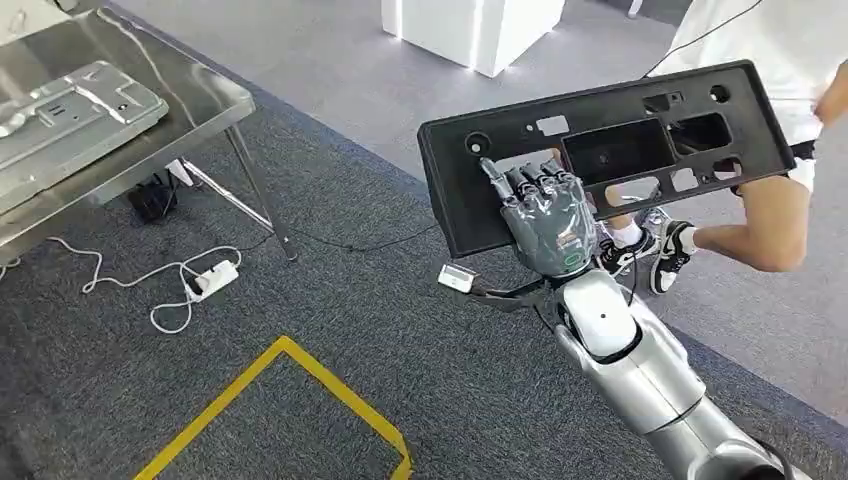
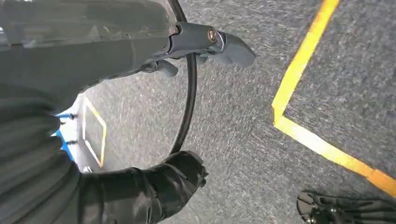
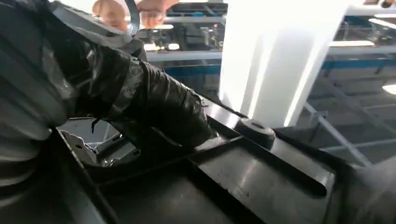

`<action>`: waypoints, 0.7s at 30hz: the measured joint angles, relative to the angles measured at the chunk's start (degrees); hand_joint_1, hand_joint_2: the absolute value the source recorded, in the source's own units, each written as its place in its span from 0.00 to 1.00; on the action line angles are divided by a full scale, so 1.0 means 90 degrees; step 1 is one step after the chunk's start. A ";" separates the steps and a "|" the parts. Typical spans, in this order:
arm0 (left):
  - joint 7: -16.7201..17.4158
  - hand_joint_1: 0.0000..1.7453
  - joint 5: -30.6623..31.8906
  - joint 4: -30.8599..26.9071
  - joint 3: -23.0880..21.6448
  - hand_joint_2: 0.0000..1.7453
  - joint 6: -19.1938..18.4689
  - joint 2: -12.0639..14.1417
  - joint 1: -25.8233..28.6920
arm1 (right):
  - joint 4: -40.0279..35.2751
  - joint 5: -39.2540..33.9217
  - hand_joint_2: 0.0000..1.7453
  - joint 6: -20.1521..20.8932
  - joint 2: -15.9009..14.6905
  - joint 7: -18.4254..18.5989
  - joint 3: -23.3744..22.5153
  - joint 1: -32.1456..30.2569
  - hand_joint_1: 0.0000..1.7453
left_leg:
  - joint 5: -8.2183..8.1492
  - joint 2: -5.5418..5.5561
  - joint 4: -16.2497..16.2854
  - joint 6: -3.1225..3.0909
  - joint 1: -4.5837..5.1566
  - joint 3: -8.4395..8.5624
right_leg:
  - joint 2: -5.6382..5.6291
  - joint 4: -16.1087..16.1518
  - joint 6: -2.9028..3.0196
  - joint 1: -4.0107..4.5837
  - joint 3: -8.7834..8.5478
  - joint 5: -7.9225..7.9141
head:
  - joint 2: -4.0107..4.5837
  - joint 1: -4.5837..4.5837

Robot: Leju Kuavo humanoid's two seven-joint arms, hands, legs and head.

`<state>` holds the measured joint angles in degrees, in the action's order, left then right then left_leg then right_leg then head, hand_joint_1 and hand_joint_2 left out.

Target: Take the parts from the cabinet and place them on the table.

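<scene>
On my left stood the shiny metal worktop (image 1: pixel 215 95), with a grey metal part (image 1: pixel 70 110) already lying on it. My left robot hand (image 2: pixel 205 46) hung low over the carpet, and I could not tell if it was loose or curled. My right robot hand (image 1: pixel 545 215) held the big black part (image 1: pixel 610 150) up in the air, well apart from the worktop, so I thought I should grip tight, turn slowly left and lay it down flat.
</scene>
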<state>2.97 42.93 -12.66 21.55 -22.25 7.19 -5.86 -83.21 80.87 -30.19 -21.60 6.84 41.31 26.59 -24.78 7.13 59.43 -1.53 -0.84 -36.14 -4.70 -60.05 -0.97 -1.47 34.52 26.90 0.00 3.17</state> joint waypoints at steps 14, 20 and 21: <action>-0.0012 0.00 0.0036 0.0002 -0.0017 1.00 -0.0002 0.0036 -0.0039 | -0.0073 0.0000 1.00 0.0039 0.0007 -0.0019 -0.0097 0.0052 1.00 | 0.0076 -0.1284 0.0039 0.0070 0.0095 -0.0051 | 0.1112 0.0196 0.0152 0.0106 -0.0500 0.0287 | 0.0000 -0.0031; -0.0012 0.00 0.0027 0.0002 -0.0017 1.00 -0.0027 0.0049 -0.0027 | -0.0080 0.0000 1.00 0.0037 0.0000 -0.0022 -0.0117 0.0043 1.00 | -0.0010 -0.0857 -0.0122 -0.0178 0.0079 0.0147 | 0.0849 -0.0221 -0.0037 0.0038 -0.0466 0.0431 | 0.0000 -0.0027; -0.0012 0.00 0.0029 0.0002 -0.0019 1.00 -0.0027 0.0049 -0.0060 | -0.0085 0.0000 1.00 0.0034 -0.0019 -0.0022 -0.0131 0.0051 1.00 | -0.0032 -0.0798 -0.0122 -0.0214 0.0077 0.0167 | 0.0660 -0.0601 -0.0050 0.0032 -0.0237 0.0560 | 0.0000 -0.0029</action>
<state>2.86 43.19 -12.63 21.38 -22.49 7.63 -6.40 -83.97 80.87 -29.88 -21.77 6.64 40.13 27.04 -25.07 -0.06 58.34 -3.45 -0.14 -34.64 1.24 -65.45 -1.42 -1.18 32.39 31.93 0.00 2.91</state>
